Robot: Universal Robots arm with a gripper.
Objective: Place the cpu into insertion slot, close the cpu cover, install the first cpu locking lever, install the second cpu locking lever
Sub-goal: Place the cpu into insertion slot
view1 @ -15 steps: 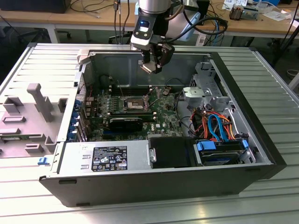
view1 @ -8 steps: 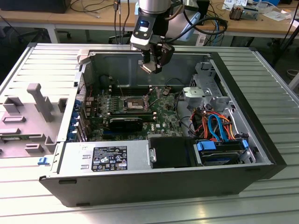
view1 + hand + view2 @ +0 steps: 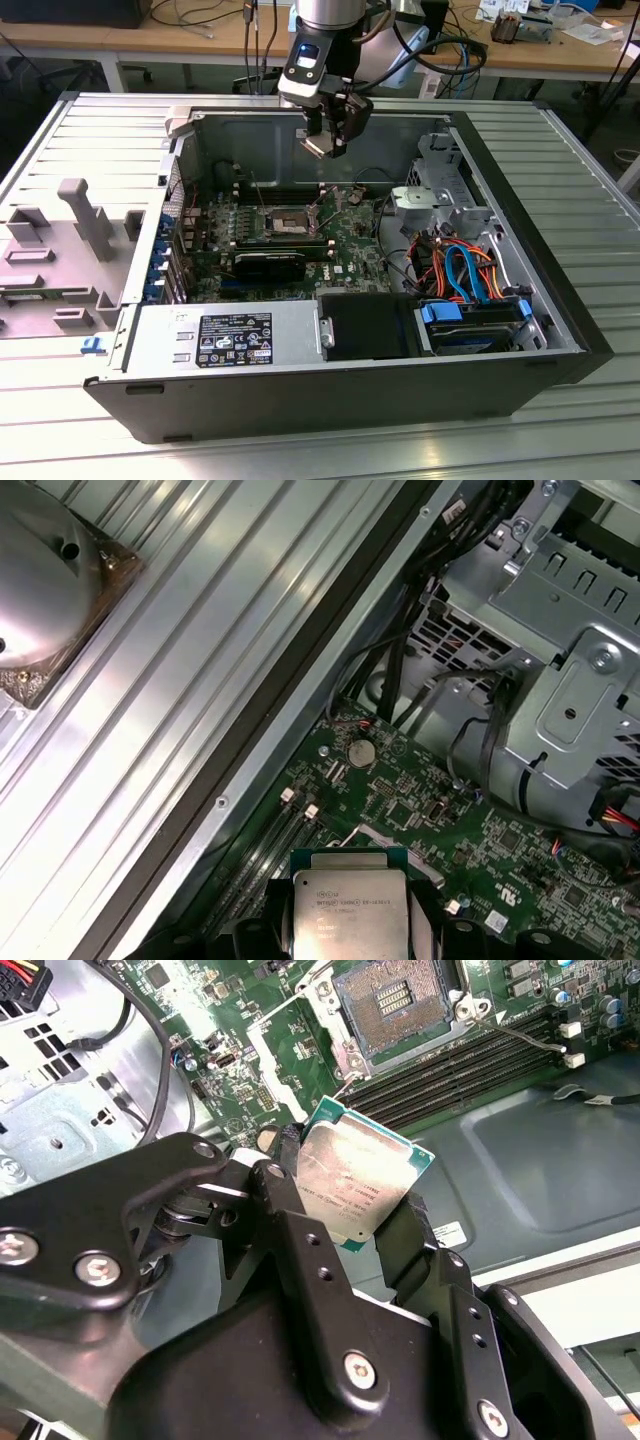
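Ribbed metal table [image 3: 585, 190] bears open computer case [image 3: 300, 400] and grey fixture [image 3: 62, 250]

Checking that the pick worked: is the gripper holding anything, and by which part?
The black gripper holds the small flat square silver-topped cpu by two opposite edges, one finger on each.

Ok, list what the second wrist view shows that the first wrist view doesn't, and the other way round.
Second wrist view, not the first: the insertion slot, its dark gold-tinted centre bare, with a thin wire lever beside it.
First wrist view, not the second: a round metal part lying on the ribbed table, and the dark case rim beside it.
In both wrist views: the cpu gripped at its edges by the hand, above the green board, with the long memory slots nearby.
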